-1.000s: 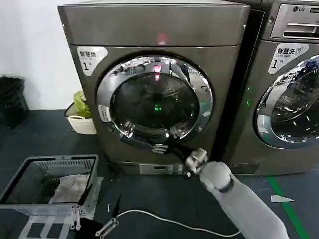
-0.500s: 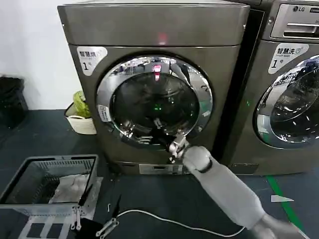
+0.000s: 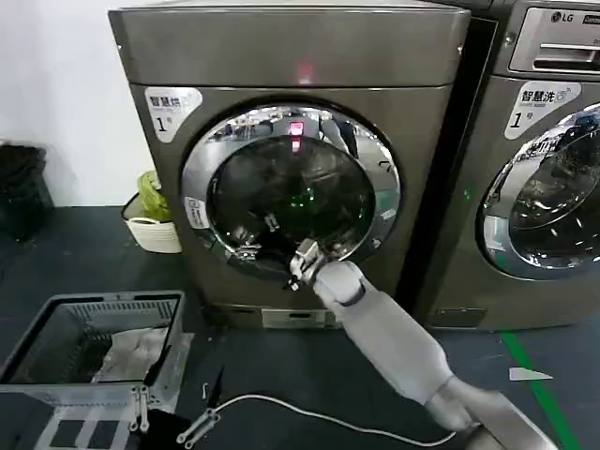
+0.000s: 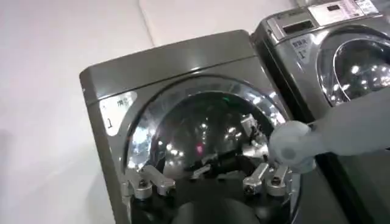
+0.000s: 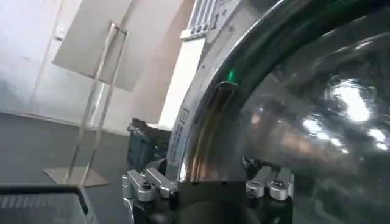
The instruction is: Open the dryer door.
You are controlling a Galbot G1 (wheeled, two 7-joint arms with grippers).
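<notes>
One arm working: right gripper (image 3: 302,262) at lower rim of the dryer door (image 3: 291,192); fingers spread, empty.
Door: shut, flush in the left machine's front.
Technique: hook the chrome ring's edge, pull outward along the hinge arc.
Left gripper (image 4: 207,182): back, fingers spread.
Floor: dark; grey basket (image 3: 94,347) and white cable (image 3: 309,412) nearby.

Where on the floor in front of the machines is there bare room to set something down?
Bare floor lies right of the white cable, below the LG-badged machine, up to the green tape line. Crowded: the grey basket at left, and the right gripper against the dryer door.
</notes>
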